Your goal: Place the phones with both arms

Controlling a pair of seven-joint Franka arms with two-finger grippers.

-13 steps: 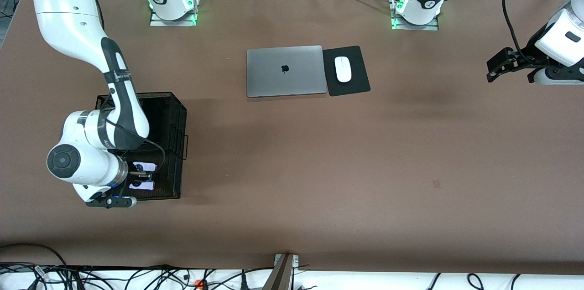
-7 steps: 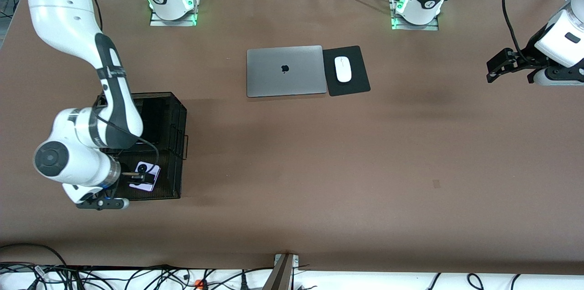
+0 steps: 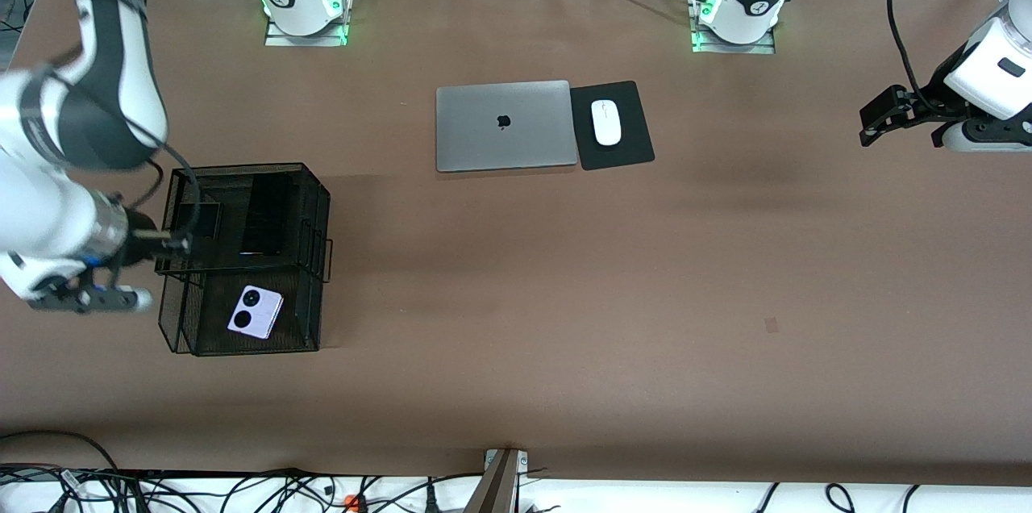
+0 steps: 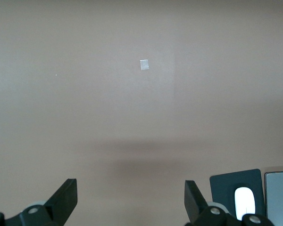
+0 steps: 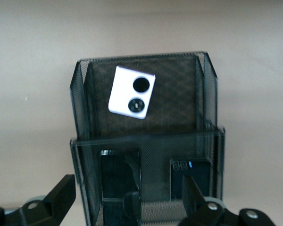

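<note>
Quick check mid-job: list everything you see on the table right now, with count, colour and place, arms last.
Mesh organizer: one, black, on the table toward the right arm's end.
Lilac phone: one, lilac with two dark lenses, flat in the organizer's compartment nearest the front camera.
Black phones: two, a long slab and a squarish one, in the compartments farther from the camera.
Laptop: one, grey, closed, mid-table.
Mouse pad: one, black, beside the laptop.
Mouse: one, white, on the pad.
Right claw: open, over the organizer's edge.
Left claw: open, waiting over bare table at the left arm's end.
</note>
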